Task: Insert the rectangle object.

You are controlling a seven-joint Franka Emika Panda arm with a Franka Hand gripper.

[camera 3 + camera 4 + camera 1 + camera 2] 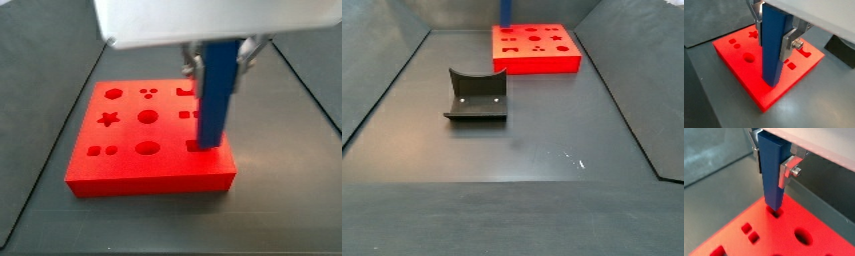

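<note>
The rectangle object, a long blue bar, stands upright in my gripper. The silver fingers clamp its upper part from two sides. In both wrist views its lower end is just above the red block at a small hole near the block's edge. It is not yet in the hole. In a side view the bar stands at the front right part of the red block, with the gripper above it. In a side view only the bar's lower part shows above the red block.
The red block's top has several shaped holes: a star, circles and small squares. The dark fixture stands on the grey floor, well away from the block. Grey walls enclose the floor.
</note>
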